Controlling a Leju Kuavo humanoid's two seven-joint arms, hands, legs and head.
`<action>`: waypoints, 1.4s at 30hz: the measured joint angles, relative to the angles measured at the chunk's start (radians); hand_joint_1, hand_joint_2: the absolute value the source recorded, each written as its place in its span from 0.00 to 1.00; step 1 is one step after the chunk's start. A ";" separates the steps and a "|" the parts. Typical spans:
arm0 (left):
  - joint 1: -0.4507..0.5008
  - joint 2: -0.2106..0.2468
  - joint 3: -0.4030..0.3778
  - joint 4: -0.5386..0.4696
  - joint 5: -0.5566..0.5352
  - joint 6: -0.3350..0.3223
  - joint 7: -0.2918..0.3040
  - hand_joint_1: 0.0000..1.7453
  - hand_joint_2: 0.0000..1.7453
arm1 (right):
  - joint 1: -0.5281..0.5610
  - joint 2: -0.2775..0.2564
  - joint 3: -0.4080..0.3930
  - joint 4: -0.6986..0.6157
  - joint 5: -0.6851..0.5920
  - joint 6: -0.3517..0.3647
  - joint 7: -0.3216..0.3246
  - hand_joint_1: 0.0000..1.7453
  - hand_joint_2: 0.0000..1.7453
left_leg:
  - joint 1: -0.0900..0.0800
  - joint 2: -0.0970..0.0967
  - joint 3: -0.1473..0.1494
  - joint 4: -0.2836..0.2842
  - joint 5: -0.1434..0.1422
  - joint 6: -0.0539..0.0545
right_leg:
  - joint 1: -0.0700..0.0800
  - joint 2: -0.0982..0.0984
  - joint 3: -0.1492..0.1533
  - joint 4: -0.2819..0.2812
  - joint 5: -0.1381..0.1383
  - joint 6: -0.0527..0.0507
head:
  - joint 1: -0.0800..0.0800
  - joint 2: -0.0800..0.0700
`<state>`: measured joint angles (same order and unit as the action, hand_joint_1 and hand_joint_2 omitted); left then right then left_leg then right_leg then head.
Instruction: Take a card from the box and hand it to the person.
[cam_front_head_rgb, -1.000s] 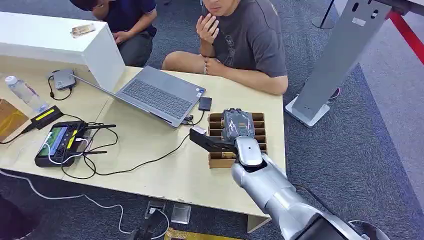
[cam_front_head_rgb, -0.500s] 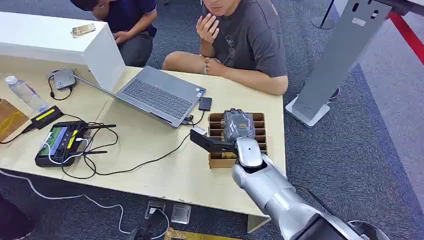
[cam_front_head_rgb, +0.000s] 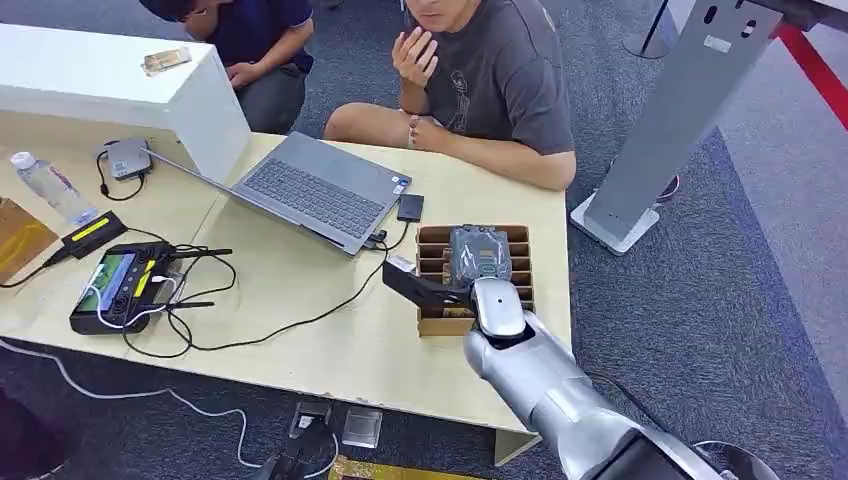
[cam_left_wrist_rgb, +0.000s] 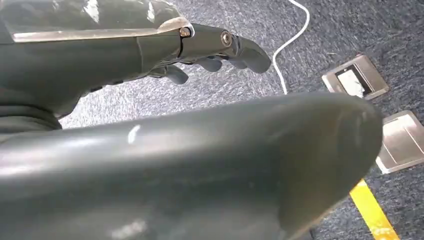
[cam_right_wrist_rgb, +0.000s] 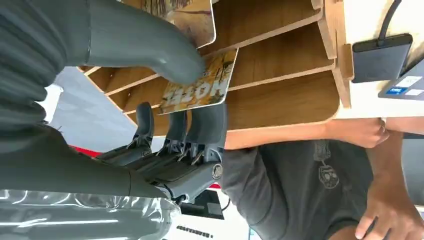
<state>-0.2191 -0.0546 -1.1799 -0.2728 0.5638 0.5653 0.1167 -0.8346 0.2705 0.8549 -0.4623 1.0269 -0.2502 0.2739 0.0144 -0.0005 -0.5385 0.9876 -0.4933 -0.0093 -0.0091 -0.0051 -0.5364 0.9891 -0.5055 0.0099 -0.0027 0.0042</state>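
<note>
Right hand (cam_right_wrist_rgb: 165, 100) over the wooden box (cam_front_head_rgb: 430, 262), thumb and fingers pinching a card (cam_right_wrist_rgb: 200, 87) (printed "HOTEL"), person (cam_front_head_rgb: 500, 80) seated opposite.

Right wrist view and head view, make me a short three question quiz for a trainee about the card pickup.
1. True or false: the right hand is over the wooden box.
2. Which word is printed on the card under the thumb? A) HOTEL B) MENU C) TAXI
3. Fill in: beside the box, on the table, a grey ____ lies open.

Key: 1 true; 2 A; 3 laptop.
</note>
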 joint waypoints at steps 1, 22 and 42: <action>0.000 0.000 0.000 0.000 0.000 0.000 0.000 0.00 0.00 | 0.000 0.000 0.000 0.001 0.000 0.000 0.000 0.63 1.00 | 0.000 0.000 0.000 0.000 0.000 0.000 | 0.000 0.000 0.000 0.000 0.000 0.000 | 0.000 0.000; 0.000 -0.001 0.000 0.000 -0.013 0.000 0.001 0.00 0.00 | 0.000 0.000 0.000 0.004 0.010 -0.023 -0.005 0.80 1.00 | 0.000 0.000 0.000 0.000 0.000 0.000 | 0.000 0.000 0.000 0.000 0.000 0.000 | 0.000 0.000; 0.008 -0.002 0.004 0.000 0.003 0.012 -0.002 0.00 0.00 | 0.024 -0.010 -0.079 -0.203 -0.226 -0.143 -0.145 0.73 1.00 | 0.000 0.000 -0.003 0.000 0.000 0.000 | 0.000 0.000 -0.003 0.000 0.000 0.000 | 0.000 0.000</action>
<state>-0.2115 -0.0568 -1.1757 -0.2724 0.5669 0.5772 0.1144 -0.8111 0.2602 0.7759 -0.6654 0.8014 -0.3937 0.1293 0.0144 -0.0005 -0.5419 0.9877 -0.4933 -0.0094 -0.0091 -0.0050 -0.5394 0.9894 -0.5055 0.0099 -0.0031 0.0042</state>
